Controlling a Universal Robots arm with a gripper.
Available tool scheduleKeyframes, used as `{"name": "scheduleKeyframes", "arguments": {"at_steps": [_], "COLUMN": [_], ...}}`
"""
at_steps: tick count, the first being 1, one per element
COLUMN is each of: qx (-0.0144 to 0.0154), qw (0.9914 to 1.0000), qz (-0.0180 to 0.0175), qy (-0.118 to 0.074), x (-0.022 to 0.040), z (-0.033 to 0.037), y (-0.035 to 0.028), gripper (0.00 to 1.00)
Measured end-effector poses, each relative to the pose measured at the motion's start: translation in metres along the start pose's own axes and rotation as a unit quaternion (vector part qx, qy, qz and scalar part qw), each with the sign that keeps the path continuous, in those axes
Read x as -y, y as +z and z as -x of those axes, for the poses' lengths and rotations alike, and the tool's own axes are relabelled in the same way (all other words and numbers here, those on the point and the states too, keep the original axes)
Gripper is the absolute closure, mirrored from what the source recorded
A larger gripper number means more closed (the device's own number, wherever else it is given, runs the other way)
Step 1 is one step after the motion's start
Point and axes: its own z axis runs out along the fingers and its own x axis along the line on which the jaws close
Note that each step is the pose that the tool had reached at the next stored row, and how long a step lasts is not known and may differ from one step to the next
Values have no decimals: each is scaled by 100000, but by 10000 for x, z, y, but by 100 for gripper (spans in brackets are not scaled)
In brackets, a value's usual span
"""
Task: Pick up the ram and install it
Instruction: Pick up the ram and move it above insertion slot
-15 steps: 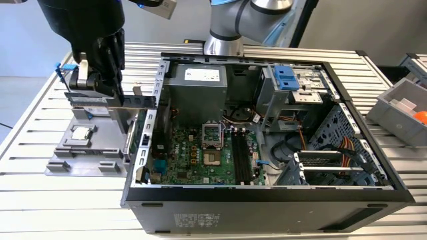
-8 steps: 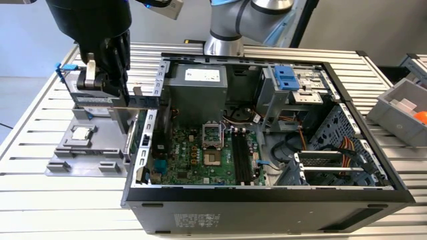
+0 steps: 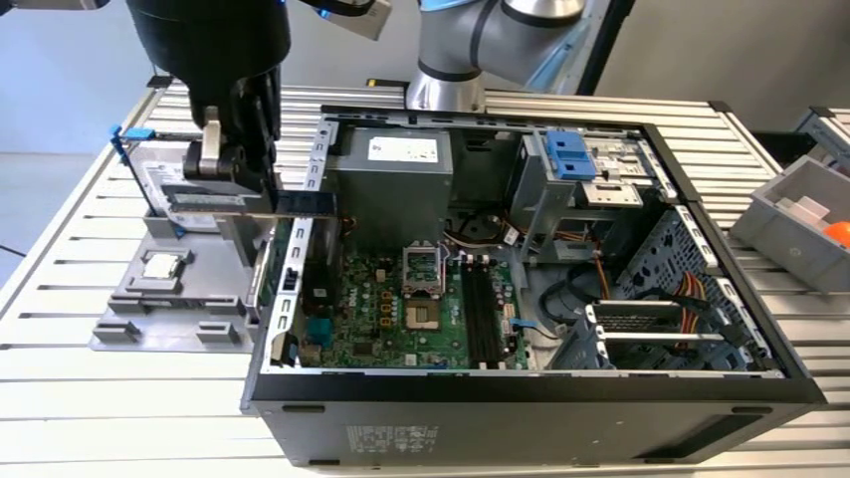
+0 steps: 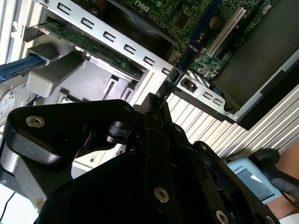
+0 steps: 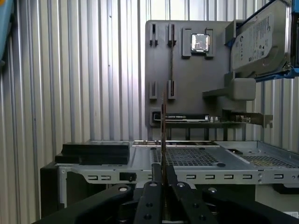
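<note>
My gripper [image 3: 255,202] hangs above the left wall of the open computer case [image 3: 531,393] in the exterior view, over the gap between the case and a grey fixture plate [image 3: 133,319]. It is shut on the ram [image 3: 309,203], a thin dark bluish stick that juts out level toward the case. The first wrist view has the ram [image 5: 163,133] edge-on, rising from the closed fingertips [image 5: 154,179] with the case rim just beyond it. In the second wrist view the ram [image 4: 176,70] points at the motherboard [image 4: 187,18]. The motherboard's memory slots [image 3: 481,317] lie mid-case.
The grey fixture plate carries a processor chip [image 3: 162,264], a silver hard drive in a blue frame [image 5: 261,37] and a green circuit card [image 5: 187,118]. A grey bin [image 3: 797,214] stands at the exterior view's right. A person's hand [image 4: 286,172] shows beside a blue device.
</note>
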Motion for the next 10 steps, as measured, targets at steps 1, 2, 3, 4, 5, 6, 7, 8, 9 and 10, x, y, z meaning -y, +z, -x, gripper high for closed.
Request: {"name": "scheduleKeyframes", "arguments": {"at_steps": [1, 2, 3, 4, 5, 6, 7, 8, 9, 10], "qx": [-1, 1, -2, -1, -3, -3, -2, -2, -6, -5], "qw": [100000, 100000, 100000, 100000, 100000, 100000, 100000, 100000, 100000, 100000], "qz": [10, 24, 51, 72, 103, 131, 156, 179, 203, 222], "qy": [-1, -3, -2, 1, 1, 2, 3, 1, 0, 1], "x": [24, 47, 75, 102, 130, 158, 184, 209, 234, 256], "z": [1, 1, 2, 3, 4, 5, 5, 6, 7, 8], "y": [-1, -1, -2, -2, -3, -3, -4, -4, -5, -5], "gripper": [100, 100, 100, 100, 100, 100, 100, 100, 100, 100]}}
